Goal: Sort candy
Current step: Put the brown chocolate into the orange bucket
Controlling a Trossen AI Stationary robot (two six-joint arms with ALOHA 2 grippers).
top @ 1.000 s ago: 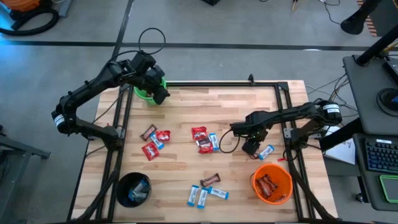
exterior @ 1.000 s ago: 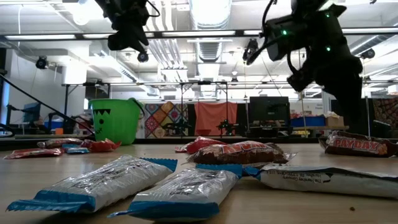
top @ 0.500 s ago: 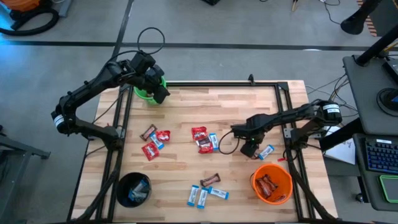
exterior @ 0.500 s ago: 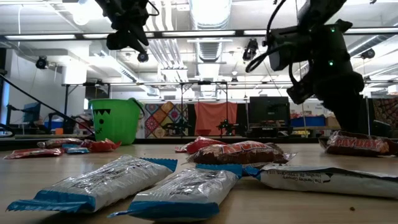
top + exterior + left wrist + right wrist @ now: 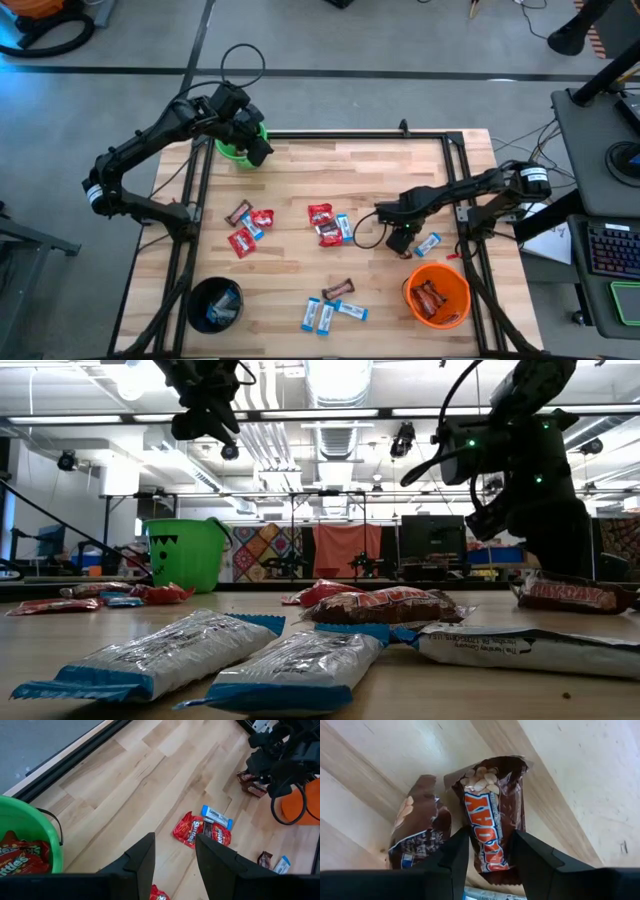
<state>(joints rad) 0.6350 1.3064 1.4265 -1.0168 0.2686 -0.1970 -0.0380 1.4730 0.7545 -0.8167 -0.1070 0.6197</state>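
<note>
Your wooden table [image 5: 370, 170] carries three buckets: green bucket [image 5: 234, 149] at the far left corner with red packets inside, black bucket [image 5: 214, 304] at the near left, orange bucket [image 5: 437, 295] at the near right holding brown bars. Left gripper [image 5: 174, 854] hangs above the green bucket, jaws parted and holding nothing. Right gripper [image 5: 488, 851] is down at the table just beyond the orange bucket, fingers apart on either side of a brown bar [image 5: 491, 817]; you can't call it gripped, the bar lies flat on the wood. A second brown bar [image 5: 418, 828] lies right beside it. Loose candy sits mid-table: red packets [image 5: 243, 241] on the left, a red and blue-white cluster [image 5: 327, 221] at centre, blue-and-white packets [image 5: 319, 315] near the front edge.
</note>
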